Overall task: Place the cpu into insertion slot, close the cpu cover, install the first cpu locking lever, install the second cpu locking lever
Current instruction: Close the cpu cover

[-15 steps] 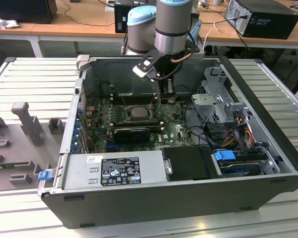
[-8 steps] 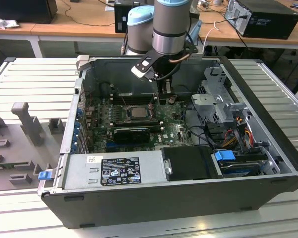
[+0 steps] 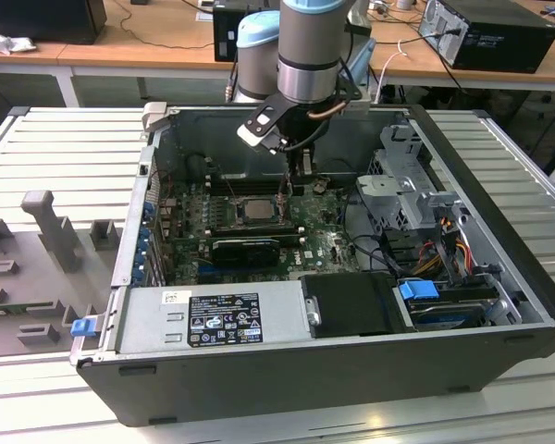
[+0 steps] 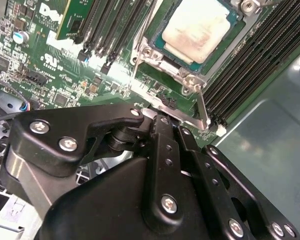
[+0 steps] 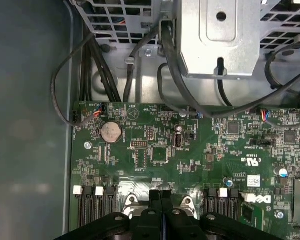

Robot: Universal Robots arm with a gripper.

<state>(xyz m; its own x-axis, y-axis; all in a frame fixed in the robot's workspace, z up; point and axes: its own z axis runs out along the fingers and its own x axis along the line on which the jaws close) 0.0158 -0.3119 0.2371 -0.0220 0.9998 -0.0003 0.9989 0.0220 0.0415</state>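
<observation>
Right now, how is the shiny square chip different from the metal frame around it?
The cpu is a solid pale square with smudges; the cpu cover is a thin frame with a square hole. The cpu sits in the middle; the cpu cover lies around its edge. Both are silvery metal.

1. The cpu (image 4: 196, 30) is pale silvery-grey, smudged with beige blotches
2. The cpu cover (image 4: 165, 61) is bright silver
3. The motherboard (image 5: 155, 150) is green with white print
4. The memory slots (image 4: 250, 55) are black
5. The gripper (image 5: 161, 197) is black with silver screws
6. The arm (image 3: 310, 46) is grey with pale blue caps
7. The drive tab (image 3: 419, 289) is blue
</observation>
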